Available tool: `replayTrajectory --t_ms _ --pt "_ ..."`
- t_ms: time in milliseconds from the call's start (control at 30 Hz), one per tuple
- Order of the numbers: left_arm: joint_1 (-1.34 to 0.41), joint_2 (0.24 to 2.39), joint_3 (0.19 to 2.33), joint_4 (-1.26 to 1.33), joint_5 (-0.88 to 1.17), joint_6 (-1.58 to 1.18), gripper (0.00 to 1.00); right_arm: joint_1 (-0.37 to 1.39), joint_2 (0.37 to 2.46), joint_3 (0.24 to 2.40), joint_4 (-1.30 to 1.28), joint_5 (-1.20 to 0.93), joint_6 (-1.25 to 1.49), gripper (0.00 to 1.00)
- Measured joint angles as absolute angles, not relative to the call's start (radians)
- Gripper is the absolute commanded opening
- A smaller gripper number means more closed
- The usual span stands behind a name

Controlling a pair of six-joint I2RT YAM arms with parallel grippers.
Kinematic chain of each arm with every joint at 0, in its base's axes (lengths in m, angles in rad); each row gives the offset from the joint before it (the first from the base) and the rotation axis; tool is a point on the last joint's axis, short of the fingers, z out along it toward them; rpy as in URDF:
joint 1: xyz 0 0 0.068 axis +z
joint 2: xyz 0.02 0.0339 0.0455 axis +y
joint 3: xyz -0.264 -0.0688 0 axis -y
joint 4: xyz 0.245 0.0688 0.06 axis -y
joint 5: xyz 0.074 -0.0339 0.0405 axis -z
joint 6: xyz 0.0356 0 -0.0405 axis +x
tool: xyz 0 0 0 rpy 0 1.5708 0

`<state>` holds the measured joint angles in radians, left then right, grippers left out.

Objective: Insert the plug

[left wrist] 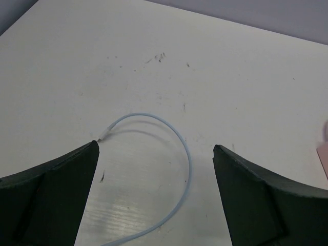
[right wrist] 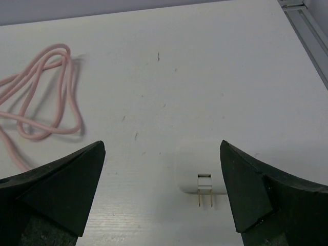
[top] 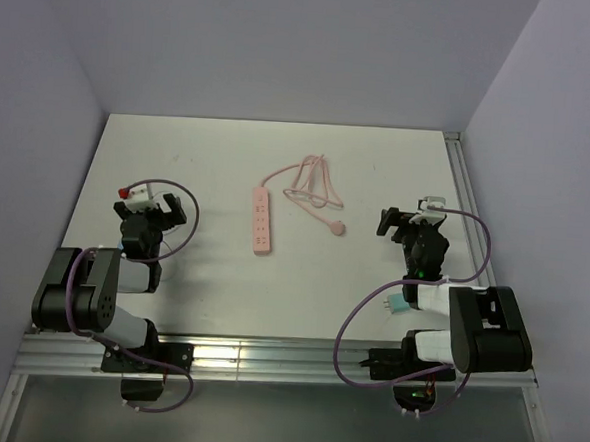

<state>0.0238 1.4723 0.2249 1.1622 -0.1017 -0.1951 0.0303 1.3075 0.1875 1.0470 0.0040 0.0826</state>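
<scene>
a small teal block lies on the pale surface (top: 208, 166) close against the white forearm of the right arm (top: 469, 332). it is well behind that arm's claw and well apart from the pink power strip (top: 262, 219) in the middle. the strip lies lengthwise, and its pink cord (top: 312, 182) is looped just beyond it toward the right. the right claw (right wrist: 162, 143) is spread wide and grips nothing. on the surface between its fingers (right wrist: 61, 189) lies the plug, a white adapter (right wrist: 192, 169) with two metal prongs pointing toward the camera. the left claw (left wrist: 156, 146) is also spread wide and grips nothing. it sits low over the surface, and a thin pale wire (left wrist: 174, 136) arches across the gap, one end lying loose near the left finger.
</scene>
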Motion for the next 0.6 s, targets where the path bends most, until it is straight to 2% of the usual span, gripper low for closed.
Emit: replayTrajectory --t_ms 133,400,600 --pt "0.017 1.427 0.267 1.058 -0.088 -0.17 0.99 0.03 1.308 0.187 1.047 0.007 0.082 1.0" --pt "-0.115 1.212 0.386 0.875 -0.224 -0.2 1.0 0.03 1.308 0.187 1.047 0.017 0.08 1.0" --pt "-0.204 1.164 0.472 0.758 -0.275 -0.297 0.99 0.035 1.249 0.189 1.005 0.121 0.108 1.0"
